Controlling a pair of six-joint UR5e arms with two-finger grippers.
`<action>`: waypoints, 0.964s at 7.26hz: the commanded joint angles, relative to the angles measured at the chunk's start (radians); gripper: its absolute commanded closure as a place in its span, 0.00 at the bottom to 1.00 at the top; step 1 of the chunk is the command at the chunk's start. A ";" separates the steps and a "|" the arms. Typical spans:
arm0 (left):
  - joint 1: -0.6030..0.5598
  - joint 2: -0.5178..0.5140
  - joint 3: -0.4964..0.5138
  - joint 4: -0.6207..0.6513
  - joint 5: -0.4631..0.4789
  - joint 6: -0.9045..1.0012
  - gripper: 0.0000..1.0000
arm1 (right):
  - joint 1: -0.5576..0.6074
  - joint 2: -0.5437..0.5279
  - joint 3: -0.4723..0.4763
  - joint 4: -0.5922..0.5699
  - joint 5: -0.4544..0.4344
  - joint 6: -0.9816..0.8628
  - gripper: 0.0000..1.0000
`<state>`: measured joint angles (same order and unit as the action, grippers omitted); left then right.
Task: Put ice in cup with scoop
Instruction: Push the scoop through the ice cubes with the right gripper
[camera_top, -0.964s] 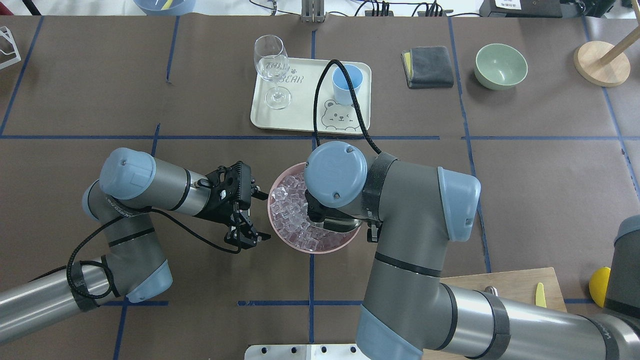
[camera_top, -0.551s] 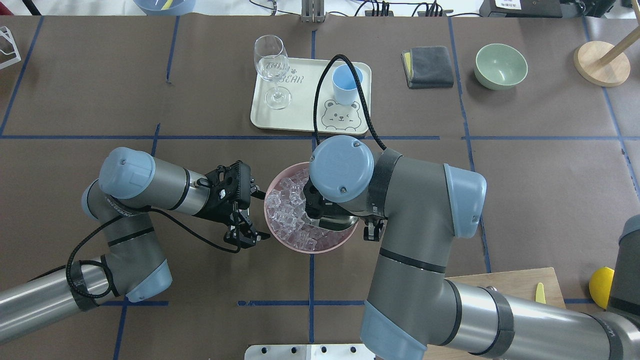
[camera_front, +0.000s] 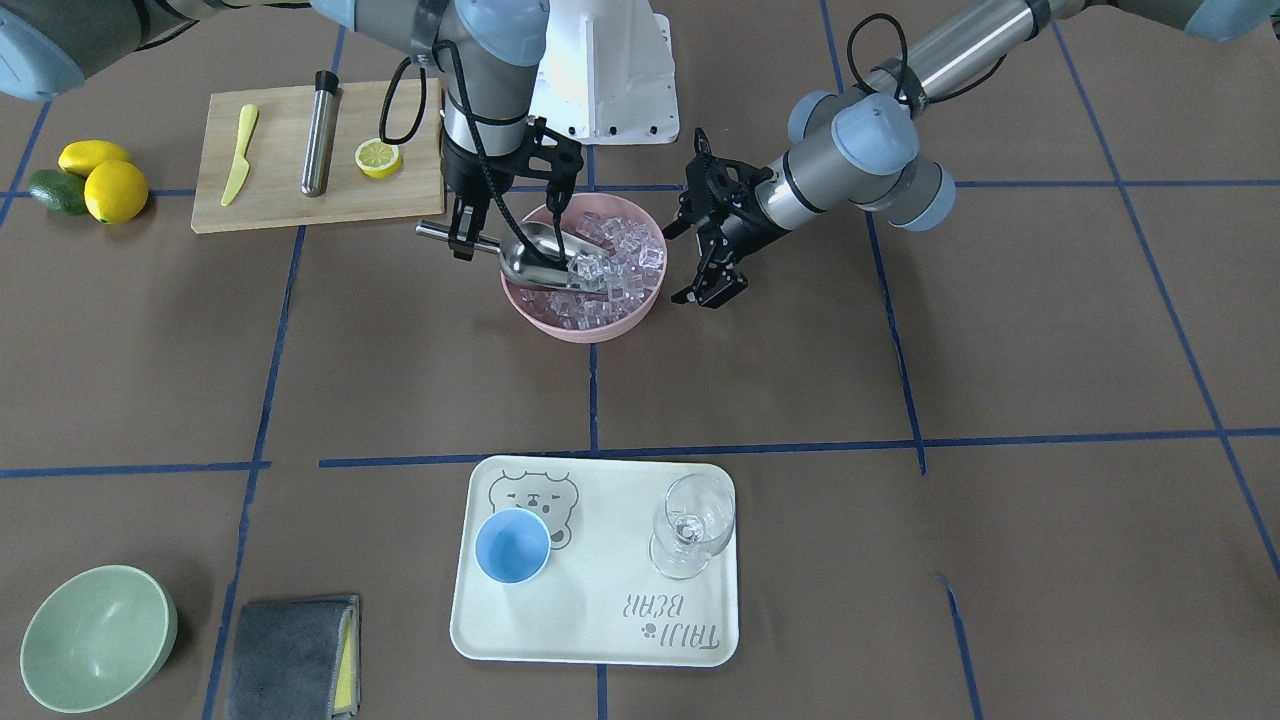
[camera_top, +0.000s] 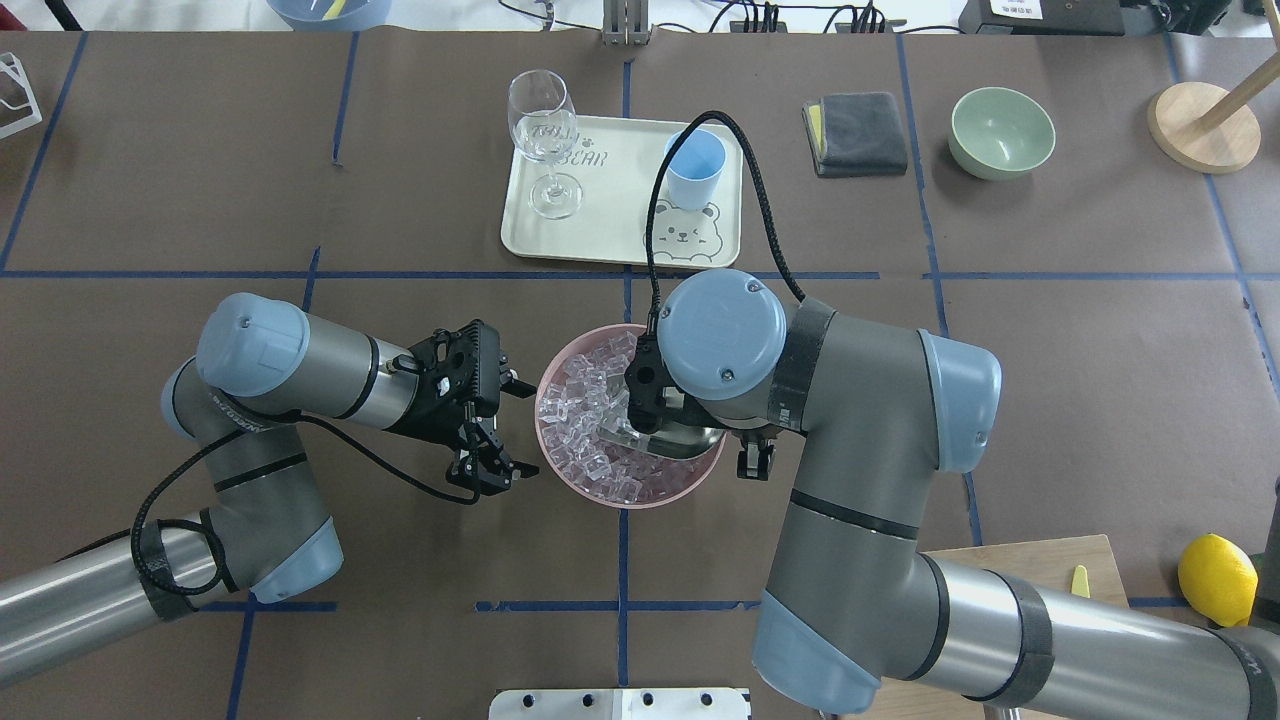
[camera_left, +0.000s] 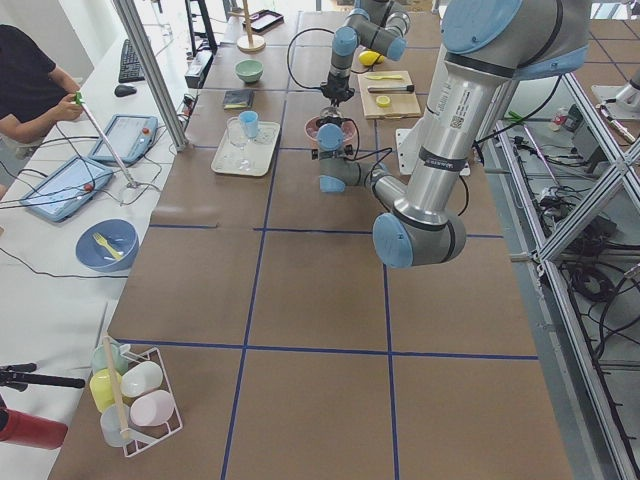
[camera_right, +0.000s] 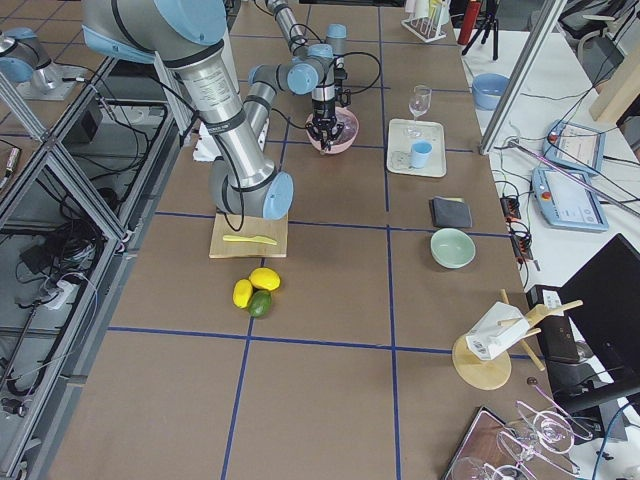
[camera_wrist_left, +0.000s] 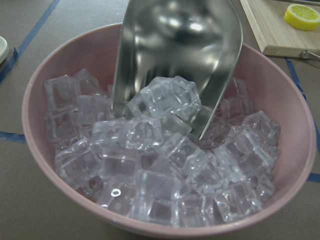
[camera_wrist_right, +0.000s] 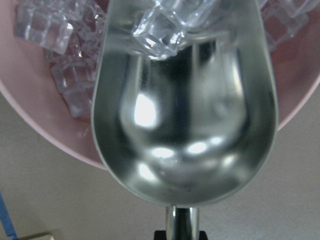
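Note:
The steel scoop (camera_front: 535, 262) lies tilted in the pink bowl (camera_front: 580, 330), its mouth pushed into the ice (camera_front: 615, 268). A few cubes sit at the scoop's lip (camera_wrist_left: 165, 97). My right gripper (camera_front: 462, 235) is shut on the scoop's handle at the bowl's edge; from overhead the wrist hides most of it. The left gripper (camera_top: 500, 432) hangs open just beside the bowl's other side, holding nothing. Away from both grippers, the light-blue cup (camera_top: 694, 168) stands upright on the cream tray (camera_top: 610, 245).
A wine glass (camera_top: 545, 140) shares the tray. A cutting board (camera_front: 270, 205) with a yellow knife, a steel cylinder and a lemon half lies behind the bowl. Lemons (camera_front: 115, 190), a green bowl (camera_front: 95, 635) and a grey cloth (camera_front: 290, 655) sit on the robot's right side.
My right wrist has shifted to the robot's right and slightly forward, with the scoop staying almost in place in the ice; the bowl has jostled a little. The left arm has stayed put.

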<state>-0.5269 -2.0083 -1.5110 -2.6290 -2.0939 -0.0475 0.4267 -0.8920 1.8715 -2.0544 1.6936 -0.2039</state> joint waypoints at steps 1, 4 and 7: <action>-0.004 0.000 0.000 0.001 0.000 0.001 0.00 | 0.000 -0.002 -0.003 0.043 0.018 0.018 1.00; -0.005 0.000 0.002 0.006 0.002 0.003 0.00 | 0.004 -0.025 -0.005 0.115 0.053 0.029 1.00; -0.013 0.000 0.008 0.006 0.002 0.003 0.00 | 0.003 -0.079 -0.005 0.214 0.069 0.037 1.00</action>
<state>-0.5377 -2.0080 -1.5072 -2.6232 -2.0924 -0.0446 0.4300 -0.9589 1.8669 -1.8652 1.7571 -0.1692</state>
